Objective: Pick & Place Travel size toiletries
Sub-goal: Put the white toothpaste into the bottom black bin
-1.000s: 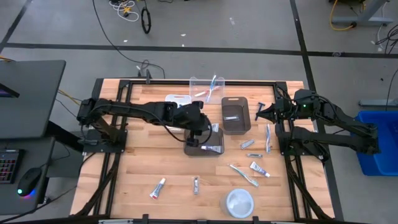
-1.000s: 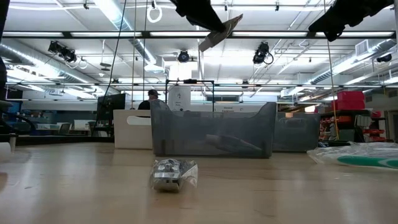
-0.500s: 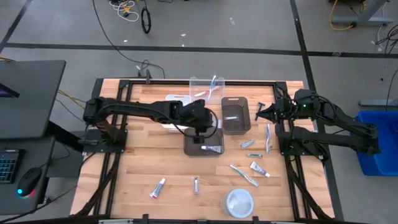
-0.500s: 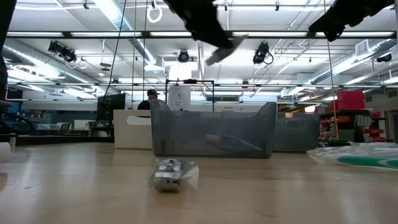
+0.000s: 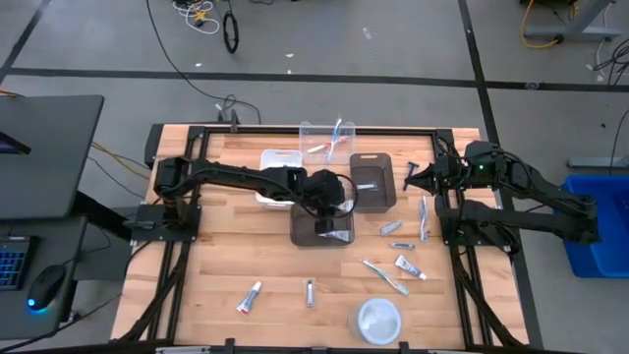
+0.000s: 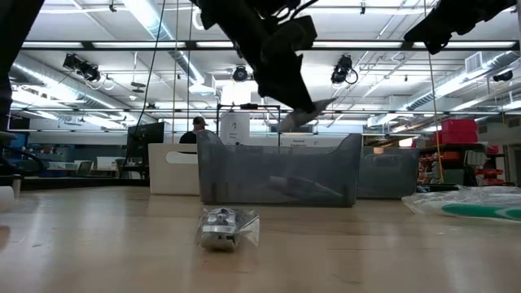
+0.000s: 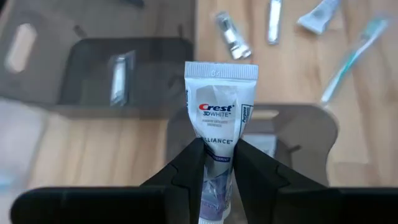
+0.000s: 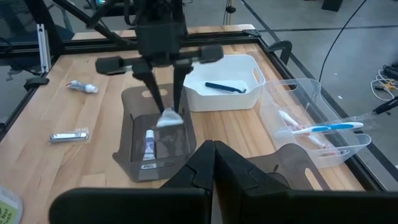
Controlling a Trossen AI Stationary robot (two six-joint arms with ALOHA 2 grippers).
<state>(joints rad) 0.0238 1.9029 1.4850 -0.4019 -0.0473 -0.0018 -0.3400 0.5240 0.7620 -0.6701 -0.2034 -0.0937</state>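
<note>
My left gripper [image 5: 329, 205] is shut on a small white-blue-red toothpaste tube [image 7: 221, 106] and hangs over the dark grey bin [image 5: 307, 236] at mid-table. Another toothpaste tube [image 8: 148, 146] lies flat on that bin's floor. In the low view the held tube [image 6: 305, 115] hangs just above the bin's rim [image 6: 277, 138]. More toiletries lie loose on the table: a tube [image 5: 250, 297], a silvery nail clipper, a toothbrush [image 5: 385, 276]. My right gripper [image 5: 411, 177] waits shut at the right edge, holding nothing. My left gripper pinches the toothpaste tube between its two fingers [image 7: 189, 165] across the printed body [image 7: 216, 149], back from the flat crimped end [image 7: 221, 70]. The fingers slant down from the table's left. The tube sticks out beyond the fingertips, crimped end lowest, clear of the bin.
A second dark bin [image 5: 372, 182] holds a silvery item, a white bin [image 8: 227, 87] holds a razor, and a clear bin [image 5: 327, 140] at the far edge holds toothbrushes. A round white dish [image 5: 378, 320] stands near the front edge. More items [image 5: 411, 266] lie on the right.
My left gripper has come down toward the middle dark bin and a little toward the table's right, rolling as it went. It stays shut on the toothpaste tube, which now hangs just above the bin's rim instead of high over it.
</note>
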